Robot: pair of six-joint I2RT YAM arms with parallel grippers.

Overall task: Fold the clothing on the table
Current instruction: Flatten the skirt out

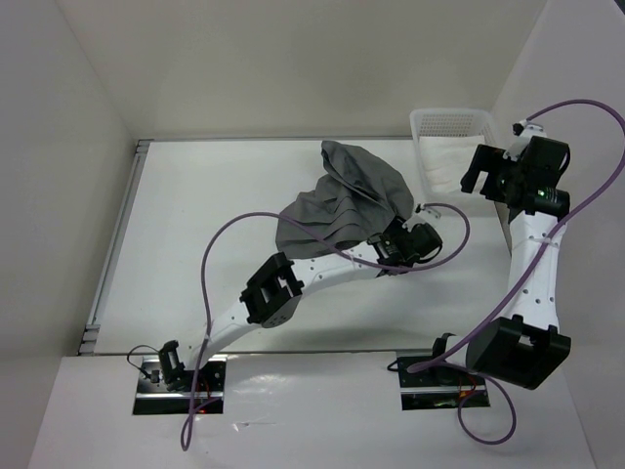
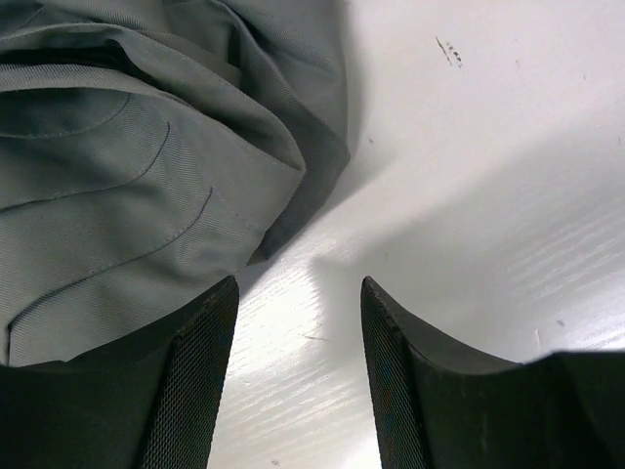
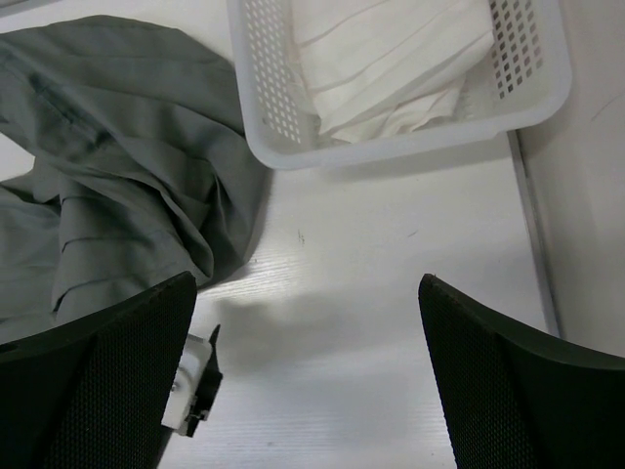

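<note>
Both empty, open: left claw (image 2: 298, 285) beside crumpled skirt (image 2: 127, 176), right claw (image 3: 305, 283) apart.

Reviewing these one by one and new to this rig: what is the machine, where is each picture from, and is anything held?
Two robot arms, left arm and right arm, each end in a two-finger gripper. One picture looks down from above and behind them; the other two come from wrist cameras, so the dark shapes at the bottom are that arm's own fingers. On the white table lies a crumpled grey skirt; a white mesh basket at the far right holds a white cloth. The left gripper is open beside the skirt's edge, only table between its fingers. The right gripper is open over bare table near the basket. Nothing is held.
</note>
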